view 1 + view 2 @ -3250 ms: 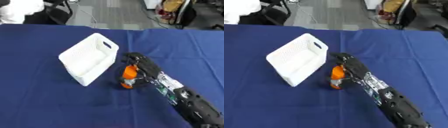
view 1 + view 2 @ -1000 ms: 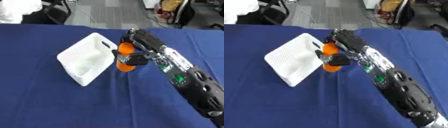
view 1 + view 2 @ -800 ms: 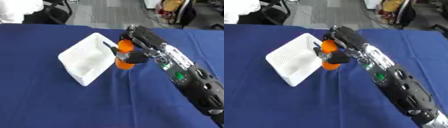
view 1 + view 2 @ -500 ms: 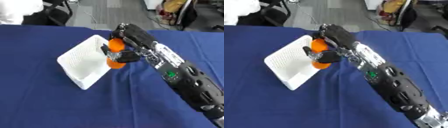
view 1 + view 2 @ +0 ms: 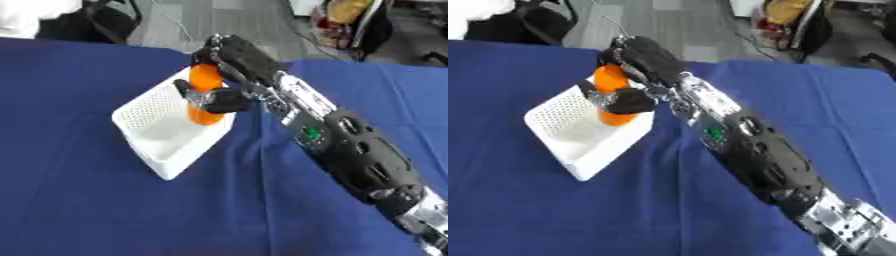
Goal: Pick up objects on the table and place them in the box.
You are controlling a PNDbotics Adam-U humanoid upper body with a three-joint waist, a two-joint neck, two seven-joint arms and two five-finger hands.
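An orange bottle-like object [image 5: 204,94] hangs upright over the white perforated box [image 5: 156,136], just inside its right wall. My right hand [image 5: 226,75] is shut on it, fingers over its top and thumb across its front. The black and silver right arm reaches in from the lower right. The box lies askew on the blue tablecloth with its inside showing nothing else. My left hand shows in no view.
The blue cloth [image 5: 79,210] covers the whole table around the box. Beyond the far edge are a grey floor, a dark chair [image 5: 87,25] at upper left and bags [image 5: 350,20] at upper right.
My right hand lifted the orange object from the cloth beside the box and carried it left and up until it hangs over the box. The camera view has shifted a little.
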